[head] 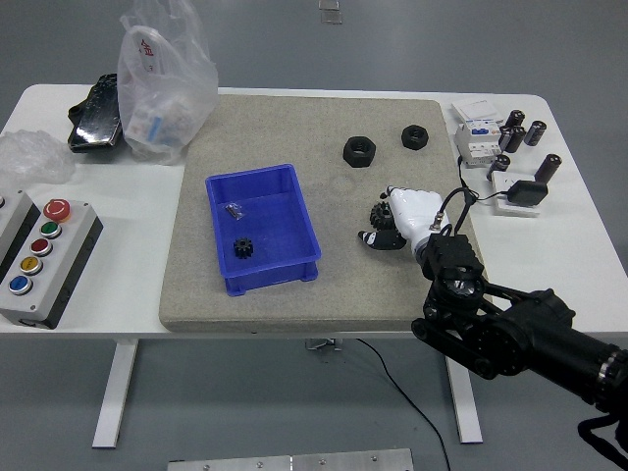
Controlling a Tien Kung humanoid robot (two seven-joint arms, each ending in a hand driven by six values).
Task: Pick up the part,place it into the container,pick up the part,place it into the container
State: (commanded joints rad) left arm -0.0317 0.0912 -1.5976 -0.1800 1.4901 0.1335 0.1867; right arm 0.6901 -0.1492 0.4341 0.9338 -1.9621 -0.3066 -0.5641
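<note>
My right hand [385,224], white with black finger joints, is on the grey mat [294,294] right of centre. Its fingers curl around a black gear [379,210], which is partly hidden under the hand and rests on the mat. The blue container [297,212] stands to the left of the hand, a short gap away. It holds a small black gear [242,248] and a small metal part [234,209]. Two black nuts [359,151] [415,136] lie on the mat behind the hand. My left arm is out of view.
A button box [37,257] sits at the left table edge. A plastic bag [162,83] and a black object [96,113] lie at the back left. Electrical parts [478,132] and black cylinders [520,135] crowd the right side, with a cabled black module [525,194].
</note>
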